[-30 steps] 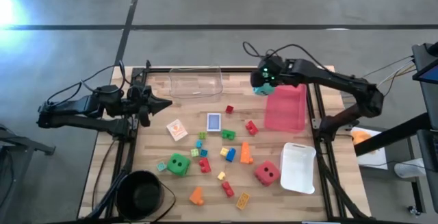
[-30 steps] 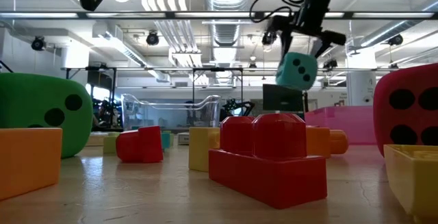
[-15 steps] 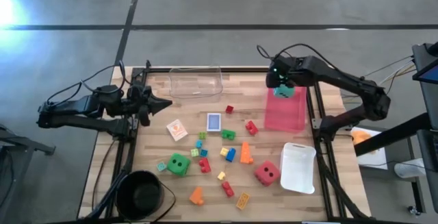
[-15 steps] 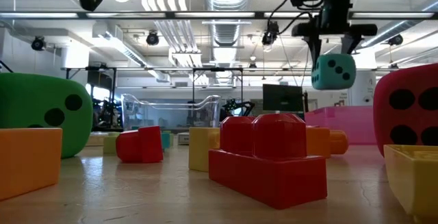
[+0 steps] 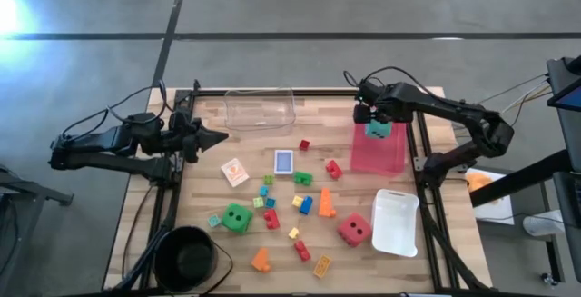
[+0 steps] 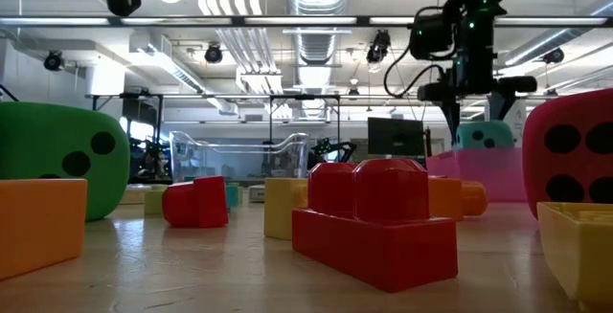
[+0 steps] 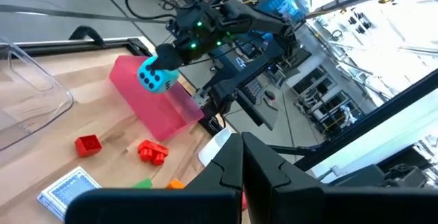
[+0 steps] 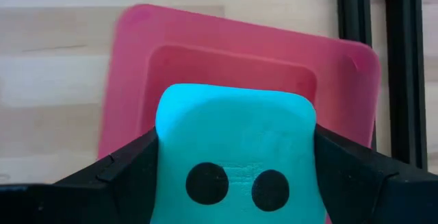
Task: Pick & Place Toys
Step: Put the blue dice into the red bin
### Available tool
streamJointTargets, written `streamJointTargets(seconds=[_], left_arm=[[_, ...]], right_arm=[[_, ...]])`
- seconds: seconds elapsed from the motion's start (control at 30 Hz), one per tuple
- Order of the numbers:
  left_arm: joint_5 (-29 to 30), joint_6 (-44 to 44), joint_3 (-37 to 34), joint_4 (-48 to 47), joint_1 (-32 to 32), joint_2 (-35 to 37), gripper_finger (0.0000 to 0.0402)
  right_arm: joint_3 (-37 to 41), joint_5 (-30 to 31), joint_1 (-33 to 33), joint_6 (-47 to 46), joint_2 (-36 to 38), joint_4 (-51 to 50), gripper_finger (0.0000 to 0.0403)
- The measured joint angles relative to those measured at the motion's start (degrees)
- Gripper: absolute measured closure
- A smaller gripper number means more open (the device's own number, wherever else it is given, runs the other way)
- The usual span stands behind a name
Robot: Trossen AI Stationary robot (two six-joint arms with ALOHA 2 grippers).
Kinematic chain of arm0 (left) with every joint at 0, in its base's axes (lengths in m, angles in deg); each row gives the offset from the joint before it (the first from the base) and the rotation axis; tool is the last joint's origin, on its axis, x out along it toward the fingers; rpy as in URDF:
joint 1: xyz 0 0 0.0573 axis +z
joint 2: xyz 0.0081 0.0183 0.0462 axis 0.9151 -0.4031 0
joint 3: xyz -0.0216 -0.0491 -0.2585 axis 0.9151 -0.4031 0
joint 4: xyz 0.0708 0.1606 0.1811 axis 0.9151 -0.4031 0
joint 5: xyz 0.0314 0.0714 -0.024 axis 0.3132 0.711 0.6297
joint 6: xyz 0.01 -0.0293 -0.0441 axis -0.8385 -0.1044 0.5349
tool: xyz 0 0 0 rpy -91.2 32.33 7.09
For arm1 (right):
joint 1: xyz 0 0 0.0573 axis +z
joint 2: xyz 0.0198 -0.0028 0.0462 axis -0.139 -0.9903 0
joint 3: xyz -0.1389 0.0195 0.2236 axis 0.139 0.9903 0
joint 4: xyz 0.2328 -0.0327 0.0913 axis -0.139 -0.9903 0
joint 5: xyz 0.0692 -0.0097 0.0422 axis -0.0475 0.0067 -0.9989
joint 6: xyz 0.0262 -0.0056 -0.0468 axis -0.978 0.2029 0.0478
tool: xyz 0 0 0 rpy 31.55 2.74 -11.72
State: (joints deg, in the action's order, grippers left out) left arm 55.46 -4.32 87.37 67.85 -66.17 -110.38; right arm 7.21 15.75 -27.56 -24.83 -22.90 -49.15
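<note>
Lowering since a second ago, the right gripper (image 5: 378,126) is clamping the teal die (image 5: 379,129) over the pink tray (image 5: 377,156); the left gripper (image 5: 216,137), fingers together, is idling at nine o'clock.

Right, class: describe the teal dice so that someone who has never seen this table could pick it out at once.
Find the pink tray at the table's far right. Above its far end hangs the right gripper, and the teal dice sits between its jaws. The red dice and green dice lie on the table; only this one is teal and held.
</note>
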Motion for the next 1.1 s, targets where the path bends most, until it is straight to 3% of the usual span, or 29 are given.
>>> streamJointTargets(seconds=[0.37, 1.1], left_arm=[[0.0, 0.0, 0.0, 0.0, 0.0, 0.0, 0.0399], [0.1, -0.2, 0.0, -1.1, 0.0, -0.2, 0.0399]], right_arm=[[5.0, -0.4, -3.1, 0.4, 0.0, 7.4, 0.0099], [7.7, -0.4, -5.5, 1.1, 0.0, 9.5, 0.0104]])
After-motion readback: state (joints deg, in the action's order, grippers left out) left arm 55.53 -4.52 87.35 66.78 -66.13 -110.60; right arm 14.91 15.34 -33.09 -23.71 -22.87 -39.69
